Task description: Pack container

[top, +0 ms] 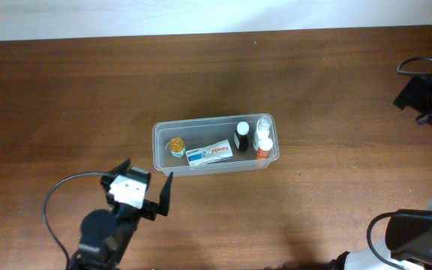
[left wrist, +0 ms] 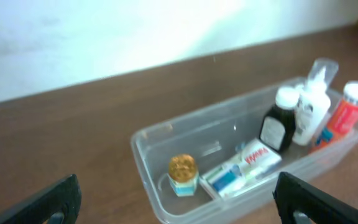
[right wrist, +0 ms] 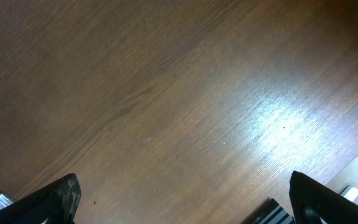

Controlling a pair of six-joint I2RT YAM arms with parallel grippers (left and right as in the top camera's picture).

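Note:
The clear plastic container point(top: 201, 123) lies in the middle of the table. It holds a small gold-lidded jar point(top: 176, 145), a medicine box point(top: 209, 154), a dark bottle point(top: 241, 137), a white bottle point(top: 263, 128) and a red tube point(top: 263, 148). My left gripper point(top: 148, 169) is open and empty, just in front of the container's left end. In the left wrist view the container point(left wrist: 143, 144) sits between the open fingers point(left wrist: 180, 210), with the jar point(left wrist: 183, 175) nearest. My right gripper point(right wrist: 188, 202) is open and empty over bare table.
My right gripper hovers near the table's right edge. The right arm's base point(top: 418, 232) is at the bottom right. A striped dark object point(right wrist: 269, 214) shows at the lower edge of the right wrist view. A white wall lies beyond the table's far edge.

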